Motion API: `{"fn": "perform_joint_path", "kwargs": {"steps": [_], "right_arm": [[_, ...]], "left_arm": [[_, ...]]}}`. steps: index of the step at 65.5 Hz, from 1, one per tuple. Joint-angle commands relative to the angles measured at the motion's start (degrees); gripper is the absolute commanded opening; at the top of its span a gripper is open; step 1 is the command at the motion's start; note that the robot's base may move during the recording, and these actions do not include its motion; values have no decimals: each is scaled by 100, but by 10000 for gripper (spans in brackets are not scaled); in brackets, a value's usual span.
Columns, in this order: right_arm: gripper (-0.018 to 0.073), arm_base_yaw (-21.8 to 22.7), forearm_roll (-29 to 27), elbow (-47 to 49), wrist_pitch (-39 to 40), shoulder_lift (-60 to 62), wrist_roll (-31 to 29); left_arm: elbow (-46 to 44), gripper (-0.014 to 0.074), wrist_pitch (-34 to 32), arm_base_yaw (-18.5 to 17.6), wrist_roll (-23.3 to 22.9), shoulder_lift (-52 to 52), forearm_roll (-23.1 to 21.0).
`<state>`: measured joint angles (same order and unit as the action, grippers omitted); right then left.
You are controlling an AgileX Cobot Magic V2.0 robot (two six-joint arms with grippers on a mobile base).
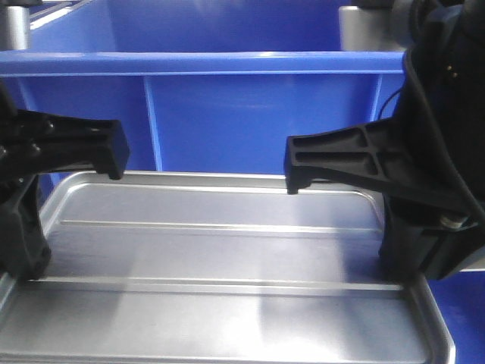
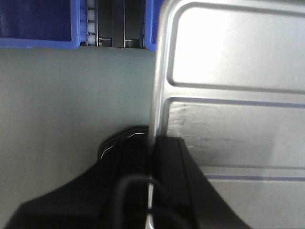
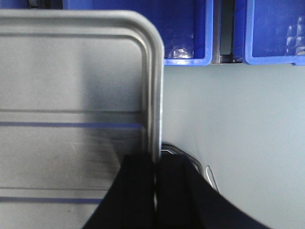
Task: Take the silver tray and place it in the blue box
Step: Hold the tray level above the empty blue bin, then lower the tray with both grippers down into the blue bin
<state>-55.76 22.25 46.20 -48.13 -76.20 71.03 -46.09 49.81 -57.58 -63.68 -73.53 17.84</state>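
Observation:
The silver tray [image 1: 227, 258], shiny with two long ridges, lies level in front of the ribbed near wall of the blue box [image 1: 250, 114], below the box's rim. My left gripper [image 1: 30, 254] is shut on the tray's left rim. In the left wrist view the gripper [image 2: 150, 160] pinches the rim of the tray [image 2: 228, 71]. My right gripper [image 1: 405, 258] is shut on the right rim. In the right wrist view the gripper [image 3: 155, 167] clamps the rim of the tray [image 3: 71, 71] just below a rounded corner.
A pale grey-green surface [image 2: 62, 95] lies under and beside the tray. Blue crate walls [image 3: 188, 28] with a dark gap and white rollers [image 2: 90, 24] between them run along its far edge. A duller grey metal piece [image 1: 364, 26] of my right arm shows in front of the blue box at top right.

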Motion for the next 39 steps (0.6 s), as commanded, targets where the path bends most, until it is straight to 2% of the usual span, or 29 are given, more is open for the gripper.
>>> {"fn": "perform_joint_path", "kwargs": {"steps": [1, 7, 19, 32, 39], "right_arm": [[53, -15, 85, 267, 307, 147, -314], [53, -15, -56, 566, 3, 147, -579], [53, -15, -51, 1244, -596, 147, -806], [53, -7, -63, 2076, -1042, 147, -1258], [53, -7, -63, 2428, -1044, 147, -1436]], "left_arm": [[-161, -14, -441, -52, 60, 162, -66], [-226, -14, -458, -52, 113, 185, -185], [-638, -14, -353, -52, 520, 185, -403], [-1449, -14, -65, -52, 715, 185, -320], [-1883, -14, 23, -38, 1010, 185, -237]]}}
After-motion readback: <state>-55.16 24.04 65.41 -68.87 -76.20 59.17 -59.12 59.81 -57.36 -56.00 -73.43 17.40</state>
